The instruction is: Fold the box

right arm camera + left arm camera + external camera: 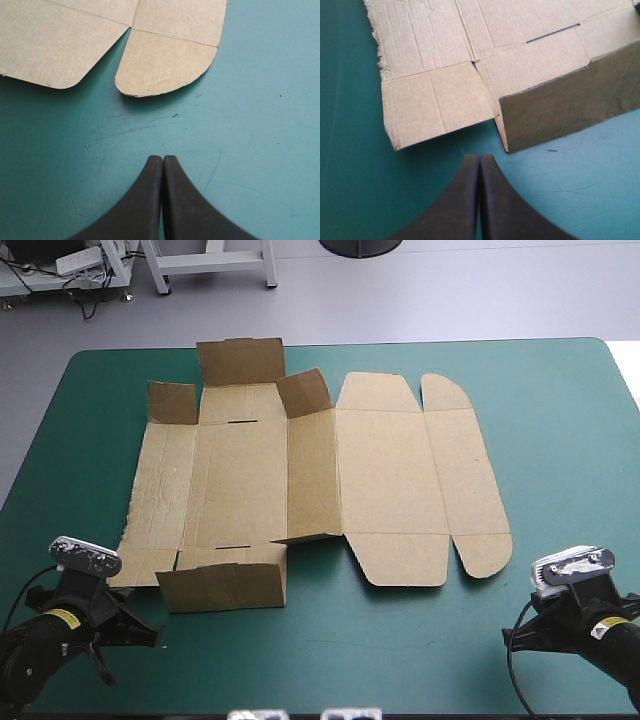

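Box (400,480) mostly flat on counter (560,420), few flaps up. L fingers (462,197), R fingers (142,197) pressed together, empty, near its edge.

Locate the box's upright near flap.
In the high view the flap stands at the box's near-left edge; in the left wrist view it is just ahead of the shut left gripper, not touching.

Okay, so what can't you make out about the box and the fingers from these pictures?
1. High view: the fingers of the left gripper and right gripper, hidden under their own arms; the wrist views show them shut.
2. Every view: the inner face of the raised near flap of the box, turned away.
3. Wrist views: most of the box, cut off by the picture edges.
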You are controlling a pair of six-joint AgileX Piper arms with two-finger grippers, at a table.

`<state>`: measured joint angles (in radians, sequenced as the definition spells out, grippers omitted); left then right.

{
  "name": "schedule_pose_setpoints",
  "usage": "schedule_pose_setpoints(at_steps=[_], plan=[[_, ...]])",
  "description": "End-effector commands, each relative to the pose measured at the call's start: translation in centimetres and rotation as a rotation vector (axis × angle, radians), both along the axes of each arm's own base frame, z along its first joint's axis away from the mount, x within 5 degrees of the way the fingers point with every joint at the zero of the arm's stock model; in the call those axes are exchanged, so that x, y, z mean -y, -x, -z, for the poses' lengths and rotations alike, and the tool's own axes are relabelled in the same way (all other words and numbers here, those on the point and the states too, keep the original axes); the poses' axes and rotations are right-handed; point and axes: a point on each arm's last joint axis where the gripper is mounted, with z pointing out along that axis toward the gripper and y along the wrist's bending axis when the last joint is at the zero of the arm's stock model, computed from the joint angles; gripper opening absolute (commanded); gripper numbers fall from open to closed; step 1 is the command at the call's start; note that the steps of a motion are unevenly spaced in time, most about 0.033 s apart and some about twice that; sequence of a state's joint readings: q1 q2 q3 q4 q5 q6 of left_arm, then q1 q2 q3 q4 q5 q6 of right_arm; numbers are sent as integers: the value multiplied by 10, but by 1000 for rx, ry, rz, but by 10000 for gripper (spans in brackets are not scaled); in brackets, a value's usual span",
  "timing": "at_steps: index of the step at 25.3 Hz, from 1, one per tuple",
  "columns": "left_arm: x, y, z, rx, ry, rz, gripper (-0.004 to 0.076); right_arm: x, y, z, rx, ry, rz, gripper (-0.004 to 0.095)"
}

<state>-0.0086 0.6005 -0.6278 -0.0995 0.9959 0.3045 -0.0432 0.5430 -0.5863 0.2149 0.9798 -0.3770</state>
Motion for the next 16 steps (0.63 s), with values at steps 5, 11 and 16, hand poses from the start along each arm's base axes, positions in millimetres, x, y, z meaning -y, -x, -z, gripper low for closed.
schedule_pose_setpoints(at_steps=[5,11,16], plan=[[4,-5,-13,76,54,7,-9,0,-5,-12,63,-6,1,-20],[4,-5,-13,76,54,7,-9,0,-5,-12,63,-6,1,-20],[7,-6,-13,74,91,12,-9,0,-5,-12,63,-6,1,-20]])
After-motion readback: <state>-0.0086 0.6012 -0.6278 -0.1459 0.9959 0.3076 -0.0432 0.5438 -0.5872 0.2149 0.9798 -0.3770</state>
